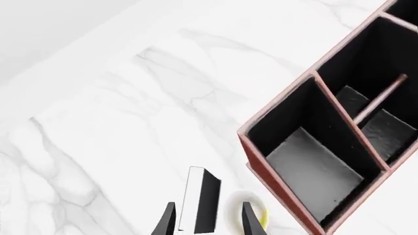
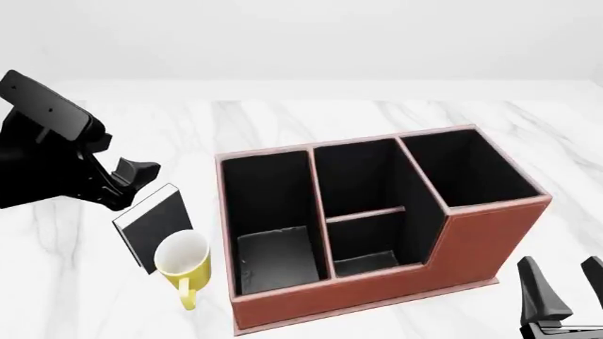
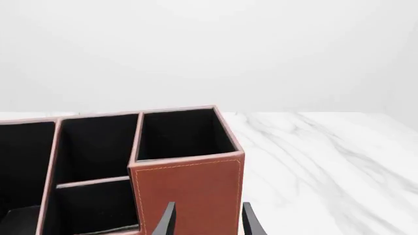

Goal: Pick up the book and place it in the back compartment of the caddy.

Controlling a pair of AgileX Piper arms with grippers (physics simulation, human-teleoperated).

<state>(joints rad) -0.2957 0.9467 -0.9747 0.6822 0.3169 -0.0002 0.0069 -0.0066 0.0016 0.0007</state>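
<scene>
The book stands upright on the white marbled surface, left of the caddy and just behind the yellow mug, which stands near the caddy's left front corner with its handle turned toward the camera. The left gripper reaches down to the book from the left; in the left wrist view its jaws are spread with one finger on either side of the book, a gap showing between the book's black cover and the finger on the mug's side, so it is not clamped. In the front view the book's top edge sits right at the gripper's tip. The caddy is reddish-brown outside and black inside, its front wall stepped lower across the left and middle sections. The back compartment is the cell in the middle section behind the crosswise divider; nothing shows inside it. The right gripper hangs low near the caddy's right front corner, jaws parted and holding nothing
</scene>
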